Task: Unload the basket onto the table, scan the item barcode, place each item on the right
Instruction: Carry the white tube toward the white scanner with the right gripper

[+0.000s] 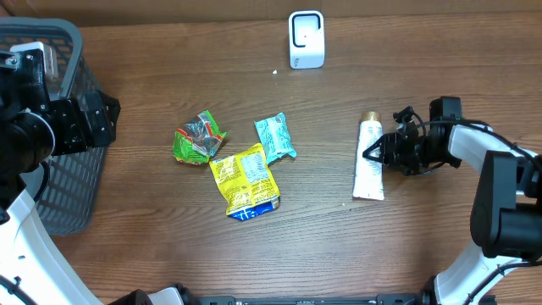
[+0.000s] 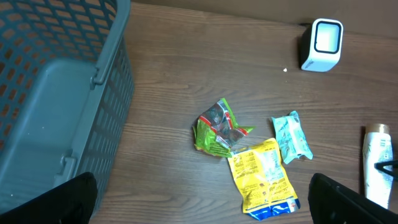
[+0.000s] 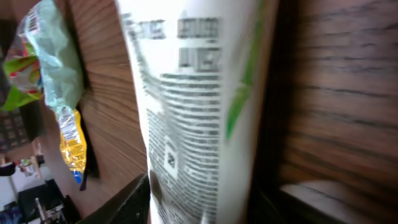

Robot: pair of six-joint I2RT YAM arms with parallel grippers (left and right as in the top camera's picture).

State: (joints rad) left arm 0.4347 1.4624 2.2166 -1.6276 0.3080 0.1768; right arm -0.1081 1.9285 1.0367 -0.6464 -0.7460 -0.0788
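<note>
On right of wooden desk (image 1: 322,246), white plastic tube with gold cap (image 1: 368,174) lying flat, straddled by right tool (image 1: 373,154), pinched or merely bracketed impossible to tell, left tool (image 2: 199,193) spread wide, empty, beside grey-blue plastic mesh basket (image 1: 68,195).

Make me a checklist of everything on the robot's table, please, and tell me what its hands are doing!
surface: brown wooden table, with one tiny white speck
job's things: white tube with a gold cap, lying flat; white scanner at the far edge
clutter: green packet, yellow packet and teal packet bunched mid-table; grey basket on the left
grippers: left gripper open, holding nothing; right gripper at the tube, grip unclear
cables: thin dark cable on the right arm
surroundings: blurred room clutter beyond the table
</note>
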